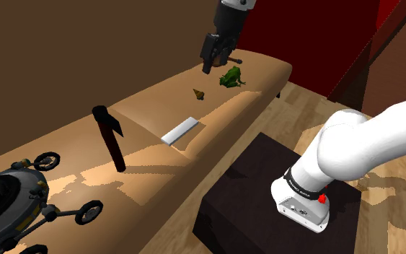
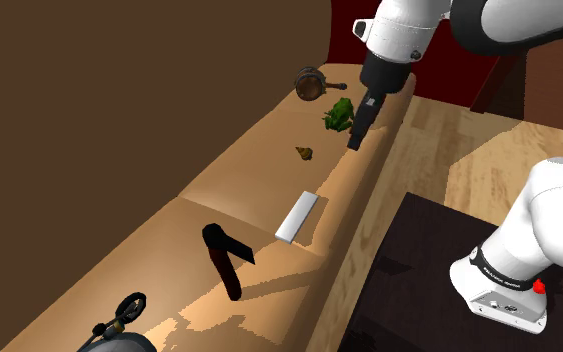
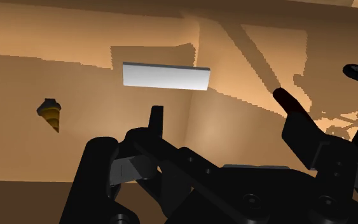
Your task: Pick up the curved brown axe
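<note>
The axe (image 1: 112,138) is very dark brown, almost black. It stands on the long tan bench (image 1: 64,151) with its head up, its blade sticking out to one side, and its handle slanting down to the bench top. In the shoulder view it sits between a flat white block (image 1: 181,130) on its right and a round toy with little wheels (image 1: 10,206) on its left.

Past the white block lies a small gold-brown cone (image 1: 198,93). Further along sits a green frog (image 1: 231,77), and near the frog is a round brown thing with a short handle (image 2: 311,82).

The black end effector (image 2: 354,140) hangs in the air over the far end of the bench, near the frog and well apart from the axe. It touches nothing. I cannot tell if it is spread or pressed together.

The white arm bends back to its dark box stand (image 1: 252,195), which sits on a wood floor (image 1: 403,216).
</note>
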